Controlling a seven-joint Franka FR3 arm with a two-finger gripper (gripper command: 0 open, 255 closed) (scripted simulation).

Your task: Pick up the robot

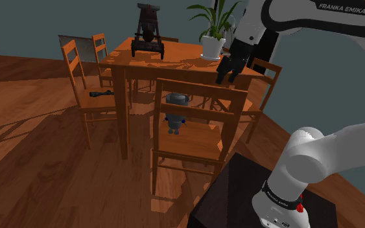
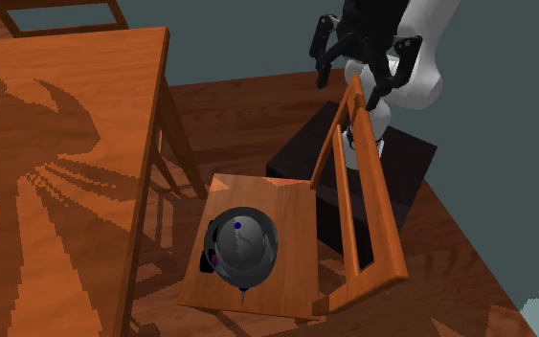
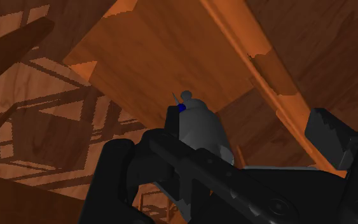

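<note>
From the stand (image 1: pixel 239 194) outward, my one pincer (image 2: pixel 363 62) hangs released, fingers (image 3: pixel 117 175) spread wide, just above the top rail of the nearest chair (image 1: pixel 197 92). I judge it sits that high because the backrest stands between the arm and the target, so I must come over the rail rather than through it. The single toy robot (image 2: pixel 241 251), grey and domed with a blue dot, stands upright on that chair's seat, close to the front edge and away from the backrest. That leaves open seat behind it for my descent. The seat's front edge lies near the surface (image 1: pixel 174 61). Beyond, I count at least four chairs around the surface and one small dark object (image 1: pixel 102 94) on a side chair's seat. Toward the surface's left side stands one dark figurine (image 1: pixel 147 32), and toward its right side one potted plant (image 1: pixel 212 39).
</note>
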